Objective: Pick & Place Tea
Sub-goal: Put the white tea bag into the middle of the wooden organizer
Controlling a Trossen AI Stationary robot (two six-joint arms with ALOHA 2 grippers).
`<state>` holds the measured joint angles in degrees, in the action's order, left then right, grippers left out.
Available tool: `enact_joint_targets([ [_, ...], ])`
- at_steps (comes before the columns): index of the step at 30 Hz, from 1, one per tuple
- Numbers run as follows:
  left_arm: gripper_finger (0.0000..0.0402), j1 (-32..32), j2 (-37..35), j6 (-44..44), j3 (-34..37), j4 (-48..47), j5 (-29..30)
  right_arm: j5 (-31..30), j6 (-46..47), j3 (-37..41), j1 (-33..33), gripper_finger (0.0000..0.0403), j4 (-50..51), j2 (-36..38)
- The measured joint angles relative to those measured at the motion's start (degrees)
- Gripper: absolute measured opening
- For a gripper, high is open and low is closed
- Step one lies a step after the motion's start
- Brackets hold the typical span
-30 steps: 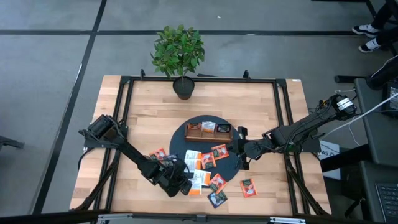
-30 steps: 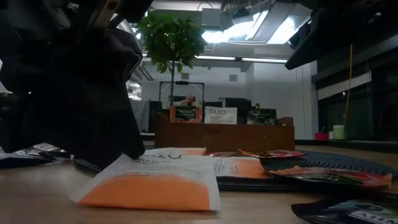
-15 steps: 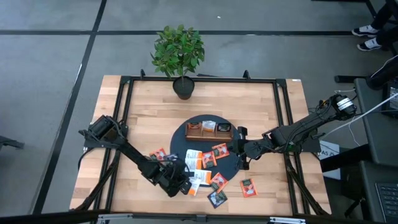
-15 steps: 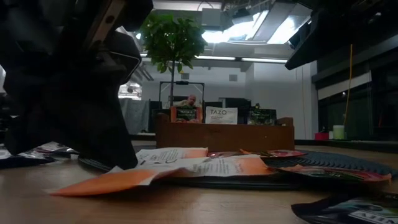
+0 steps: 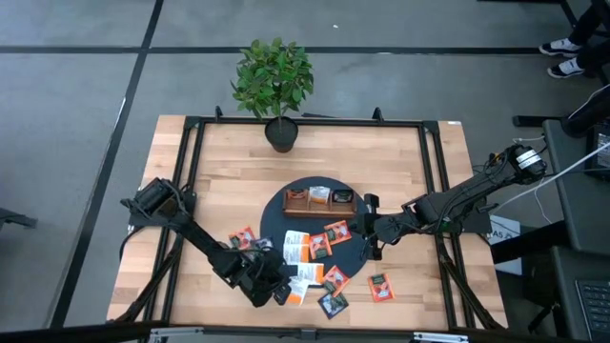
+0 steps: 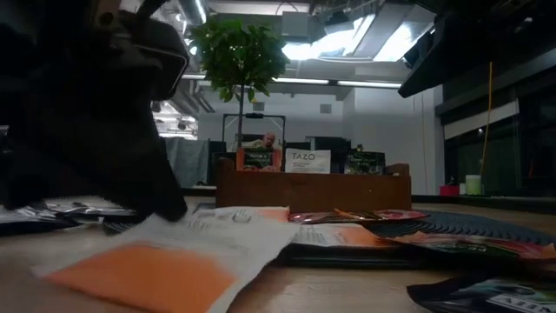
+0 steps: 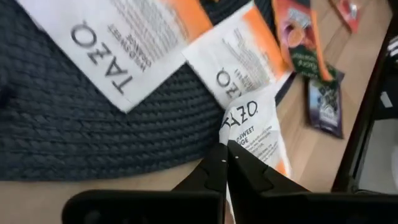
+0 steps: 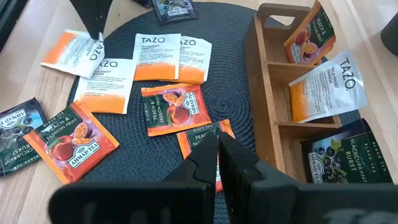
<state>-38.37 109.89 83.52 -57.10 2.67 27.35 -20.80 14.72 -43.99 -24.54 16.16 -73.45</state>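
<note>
Low view: the left arm (image 6: 82, 104) is a dark blur filling the upper left, with its fingers at the bottom of the blur, just above the orange sachet. The white-orange sachet (image 7: 258, 134) pinched at the left gripper (image 7: 225, 149) is cut off below by the fingers in the wrist view; its lower print is unreadable. By the wooden tray (image 8: 267, 93), the blackcurrant sachet (image 8: 345, 158) runs off the pic's edge. From overhead, sachet labels around the tray are too small to read.
</note>
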Motion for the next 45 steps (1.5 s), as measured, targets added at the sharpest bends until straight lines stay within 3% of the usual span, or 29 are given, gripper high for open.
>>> enact_joint_targets([
  [6,0.0002,0.0,-3.8,-4.6,-0.1,-0.6,3.5,0.0,0.2,0.0,0.0,0.002,0.0,0.0],
  [15,0.0002,-0.2,-9.9,-7.5,-0.1,-8.7,7.3,2.0,0.2,0.0,0.0,0.002,0.0,0.0],
  [20,0.0002,-0.1,-12.8,-13.8,-0.1,-9.4,11.2,2.6,1.6,0.0,0.0,0.002,0.0,0.0],
  [30,0.0002,3.2,-17.6,-28.9,-0.1,-13.7,13.5,4.1,4.7,0.0,0.0,0.002,-0.3,0.0],
  [35,0.0002,5.1,-18.7,-41.1,-0.1,-13.6,13.5,3.9,4.3,0.0,-0.8,0.002,-2.3,0.0],
  [39,0.0002,6.6,-19.0,-51.3,-0.1,-10.6,10.3,3.3,4.3,0.0,-2.5,0.002,-2.9,0.0],
  [45,0.0002,9.5,-19.0,-62.7,1.7,0.1,4.2,-4.5,4.4,1.7,-6.8,0.0014,-4.5,0.0],
])
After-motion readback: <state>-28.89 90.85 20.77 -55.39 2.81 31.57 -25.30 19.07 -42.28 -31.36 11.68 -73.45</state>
